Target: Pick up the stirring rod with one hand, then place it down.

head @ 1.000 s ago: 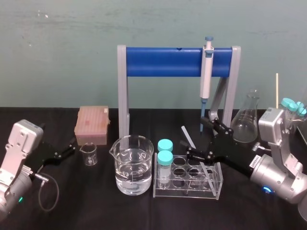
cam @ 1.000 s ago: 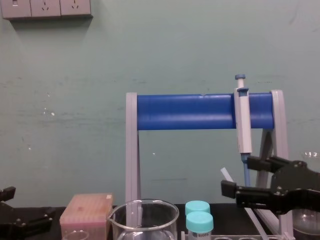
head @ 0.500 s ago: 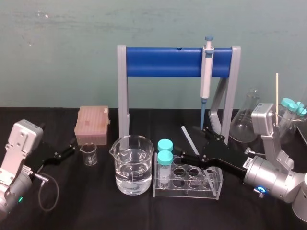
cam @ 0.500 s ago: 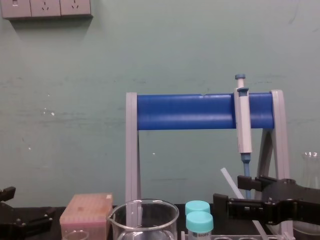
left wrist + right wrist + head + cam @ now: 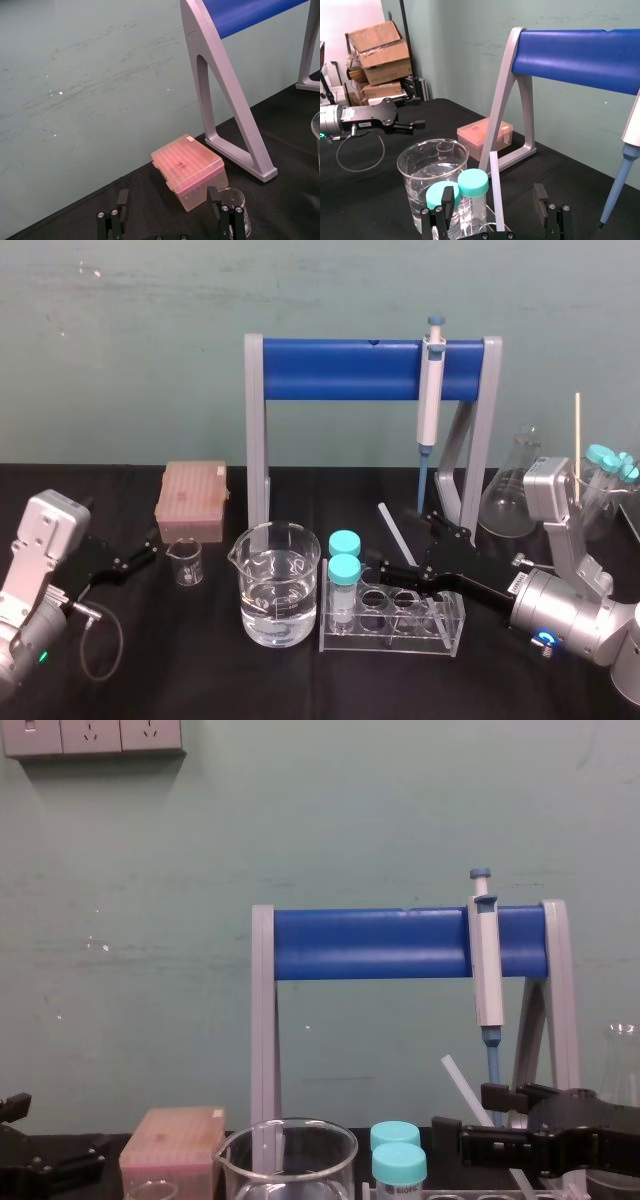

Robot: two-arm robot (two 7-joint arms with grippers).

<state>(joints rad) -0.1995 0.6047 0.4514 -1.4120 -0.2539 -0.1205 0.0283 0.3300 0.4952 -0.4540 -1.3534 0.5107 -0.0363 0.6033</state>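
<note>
Right gripper point(image 5: 400, 538) has dropped lower, fingers spread wide either side of the rod point(image 5: 494, 185) leaning near-upright between them; left gripper point(image 5: 148, 548) parked, open too.

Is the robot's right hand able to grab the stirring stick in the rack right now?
Probably yes. The right hand has its jaws open on either side of the stick, though capped tubes stand close.

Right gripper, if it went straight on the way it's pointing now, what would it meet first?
Most likely the stirring rod, which leans between the right gripper's open fingers. Just beyond it stand the teal-capped tubes, though how far beyond is hard to judge.
</note>
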